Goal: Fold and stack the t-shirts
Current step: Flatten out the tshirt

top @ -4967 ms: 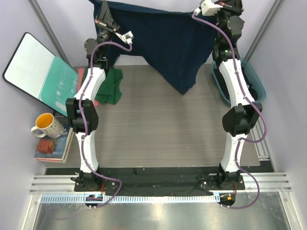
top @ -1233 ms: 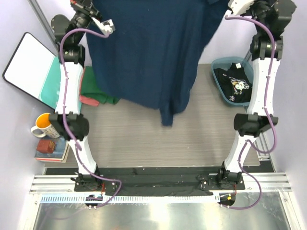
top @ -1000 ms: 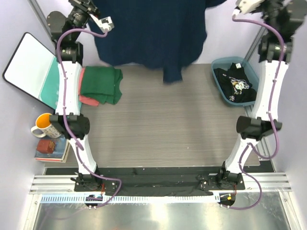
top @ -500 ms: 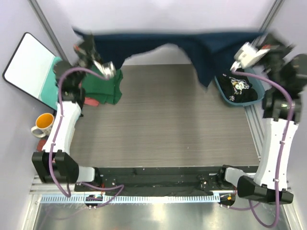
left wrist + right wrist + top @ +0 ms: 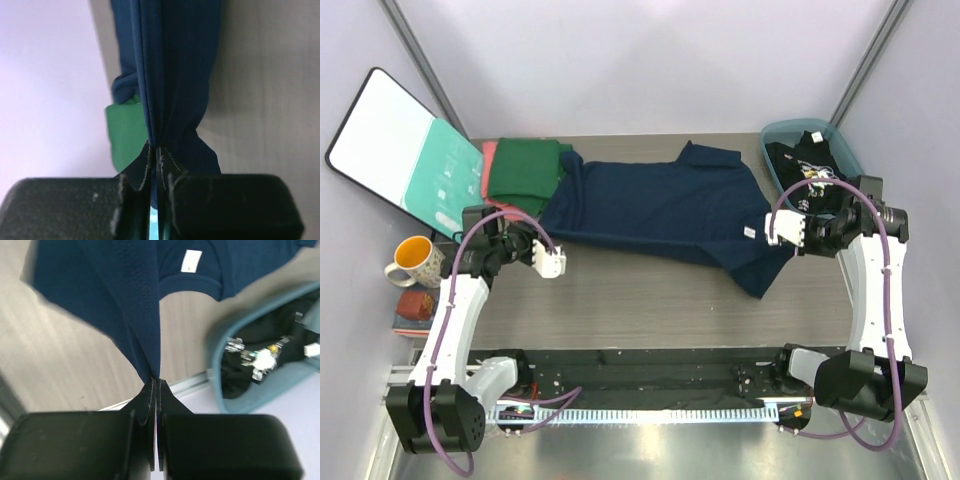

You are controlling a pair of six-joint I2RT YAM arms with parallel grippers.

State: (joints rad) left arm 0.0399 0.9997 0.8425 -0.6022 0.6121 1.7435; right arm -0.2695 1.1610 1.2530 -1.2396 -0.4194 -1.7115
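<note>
Navy t-shirt lies spread, left gripper and right gripper clamped on seemingly opposite edges.

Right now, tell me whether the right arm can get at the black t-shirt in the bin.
Probably, for reach: the black t-shirt lies in the teal bin just beside the right tool, nothing between them. But that tool is shut on the navy t-shirt and must let go first.
</note>
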